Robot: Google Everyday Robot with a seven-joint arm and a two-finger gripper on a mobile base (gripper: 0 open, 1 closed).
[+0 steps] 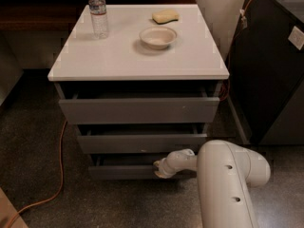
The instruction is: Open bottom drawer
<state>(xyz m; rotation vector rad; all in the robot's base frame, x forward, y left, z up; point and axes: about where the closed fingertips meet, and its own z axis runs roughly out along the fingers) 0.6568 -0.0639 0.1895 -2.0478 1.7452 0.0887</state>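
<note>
The bottom drawer (121, 171) is the lowest, narrowest grey front under the white-topped cabinet (142, 56). It sits slightly forward, with a dark gap above its top edge. My gripper (159, 169) is at the end of the white arm (228, 184), pressed against the right part of that drawer's upper edge. Its fingertips are spreading apart at the drawer's edge. The middle drawer (142, 143) and the wide top drawer (138, 109) are above it.
On the cabinet top stand a water bottle (98, 11), a white bowl (158, 36) and a yellow sponge (166, 16). An orange cable (59, 165) runs over the floor at left. A dark cabinet (275, 75) stands close at right.
</note>
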